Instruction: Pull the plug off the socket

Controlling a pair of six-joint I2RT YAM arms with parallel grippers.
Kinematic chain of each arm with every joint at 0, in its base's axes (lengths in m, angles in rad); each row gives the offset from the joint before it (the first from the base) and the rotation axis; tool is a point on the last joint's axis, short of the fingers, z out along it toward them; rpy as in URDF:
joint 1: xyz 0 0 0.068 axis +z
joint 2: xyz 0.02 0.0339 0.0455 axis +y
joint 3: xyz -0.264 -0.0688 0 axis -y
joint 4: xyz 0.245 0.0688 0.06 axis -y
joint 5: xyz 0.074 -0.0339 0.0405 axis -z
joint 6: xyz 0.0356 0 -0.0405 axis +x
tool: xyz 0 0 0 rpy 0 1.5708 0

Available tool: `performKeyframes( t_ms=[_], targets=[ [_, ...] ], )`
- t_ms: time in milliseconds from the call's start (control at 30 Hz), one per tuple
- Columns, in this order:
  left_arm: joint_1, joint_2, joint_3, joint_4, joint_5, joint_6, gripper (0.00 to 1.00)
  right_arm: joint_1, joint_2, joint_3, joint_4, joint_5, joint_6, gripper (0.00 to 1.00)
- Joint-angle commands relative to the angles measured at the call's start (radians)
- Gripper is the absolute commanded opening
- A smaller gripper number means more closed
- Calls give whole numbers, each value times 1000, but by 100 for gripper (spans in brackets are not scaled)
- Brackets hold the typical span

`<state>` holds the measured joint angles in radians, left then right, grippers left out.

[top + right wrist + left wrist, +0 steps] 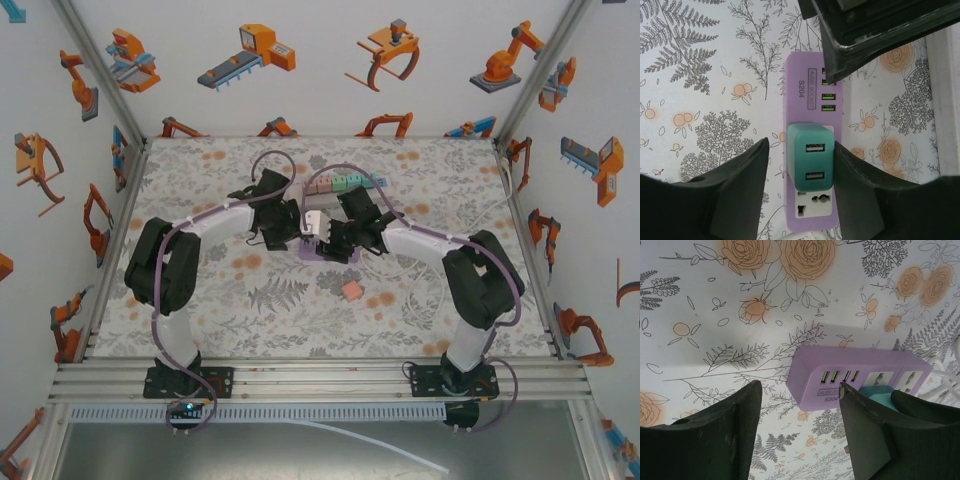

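Note:
A teal plug (810, 155) with two USB ports sits in a purple socket strip (802, 85) lying flat on the flowered table mat. My right gripper (801, 141) straddles the plug. Its right finger (850, 165) touches the plug's side, and a narrow gap separates the left finger (752, 165) from it. My left gripper (800, 385) is open at the strip's USB end (840, 362), with one fingertip (847, 395) over the strip's USB ports and the other over bare mat. From above, both grippers (300, 228) (335, 235) meet over the strip (325, 255) at mid-table.
A second strip with pastel blocks (345, 183) lies behind the grippers. A small orange-pink block (352, 290) rests on the mat in front of the right arm. A white cable (945, 370) runs off the purple strip's far end. Printed walls close in three sides.

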<state>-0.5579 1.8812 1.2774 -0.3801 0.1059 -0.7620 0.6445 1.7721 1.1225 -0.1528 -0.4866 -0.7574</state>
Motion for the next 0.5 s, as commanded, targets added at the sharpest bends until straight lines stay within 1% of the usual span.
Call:
performKeyframes(
  t_ms=[0,100,200,300,467],
  targets=[
    [-6,28,37,-36,0,-11,59,-5,21,29,-22,-33,-10,49],
    [-12,47,54,-65,-16,2,57,-5,23,30,-27,-37,-13,48],
    [-25,56,60,-90,-53,15,51,-6,23,30,-29,-36,-17,46],
    [-33,68,60,-102,-72,21,47,-7,24,30,-38,-38,-35,43],
    [-48,85,54,-112,-81,18,45,-6,36,34,-67,-36,-58,37]
  ],
)
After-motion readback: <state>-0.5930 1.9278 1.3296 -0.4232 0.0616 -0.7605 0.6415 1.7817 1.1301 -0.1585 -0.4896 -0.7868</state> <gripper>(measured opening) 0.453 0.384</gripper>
